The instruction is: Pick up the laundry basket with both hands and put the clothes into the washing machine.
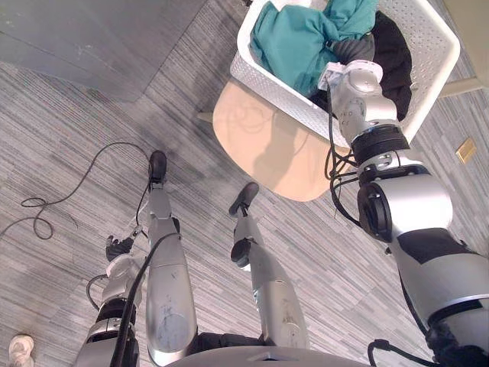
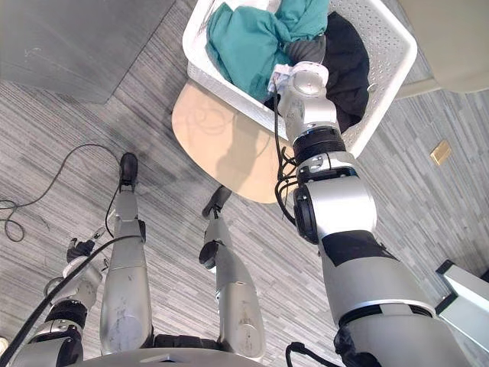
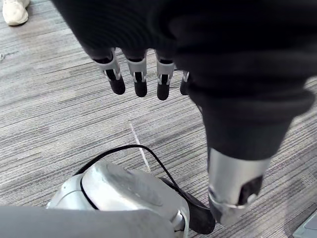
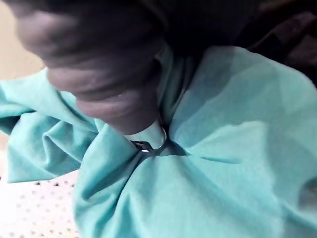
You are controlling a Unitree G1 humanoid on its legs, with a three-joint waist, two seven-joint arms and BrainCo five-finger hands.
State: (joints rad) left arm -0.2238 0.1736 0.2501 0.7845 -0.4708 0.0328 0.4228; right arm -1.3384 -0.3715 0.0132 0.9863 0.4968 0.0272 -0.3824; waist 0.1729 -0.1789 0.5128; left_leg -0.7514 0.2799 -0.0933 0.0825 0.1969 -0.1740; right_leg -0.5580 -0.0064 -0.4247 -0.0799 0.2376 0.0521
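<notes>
R hand (image 4: 119, 99) down inside laundry basket (image 1: 269, 82), pushed into teal cloth (image 1: 294, 42) — grip can't be told, buried. L hand (image 3: 133, 34) hangs low at robot's left, fingers (image 3: 140, 85) straight, holding nothing, over grey striped carpet (image 1: 76, 115). Basket white, perforated — sits on round tan tabletop (image 1: 267, 145); black garment (image 1: 393, 53) next to teal inside.

Grey striped carpet (image 1: 69, 122) covers the floor; a smooth, darker grey panel (image 1: 92, 38) lies at the upper left; a round beige tabletop (image 1: 260, 145) stands centre; a brass-coloured floor plate (image 1: 466, 150) sits to the right.
</notes>
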